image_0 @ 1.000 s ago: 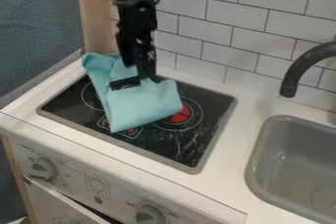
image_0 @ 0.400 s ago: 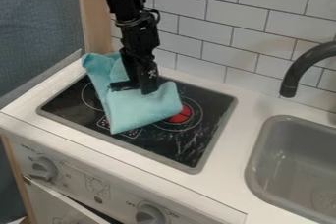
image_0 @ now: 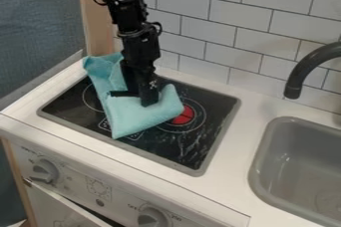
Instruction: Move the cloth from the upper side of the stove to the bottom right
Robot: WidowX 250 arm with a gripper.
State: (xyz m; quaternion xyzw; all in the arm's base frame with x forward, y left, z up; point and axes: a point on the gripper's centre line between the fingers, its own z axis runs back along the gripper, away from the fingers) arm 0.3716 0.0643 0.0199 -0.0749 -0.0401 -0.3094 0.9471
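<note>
The black gripper (image_0: 134, 97) is down on the light blue cloth (image_0: 136, 116), at the left-centre of the stove top. Its fingers stand apart, one at the cloth's middle and the other to the left, so it looks open. The cloth lies folded and rumpled across the left and middle of the black stove top (image_0: 193, 146). One part of the cloth runs up past the stove's upper left edge, behind the gripper. Where the fingers meet the cloth is partly hidden.
A grey sink (image_0: 265, 171) is set into the counter at the right, with a dark curved faucet (image_0: 293, 85) above it. White wall tiles (image_0: 220, 32) rise behind the stove. Knobs (image_0: 45, 170) sit on the front panel below.
The gripper has come down and slightly right onto the cloth. The cloth's front corner has shifted a little toward the front, and its right part has bunched slightly.
</note>
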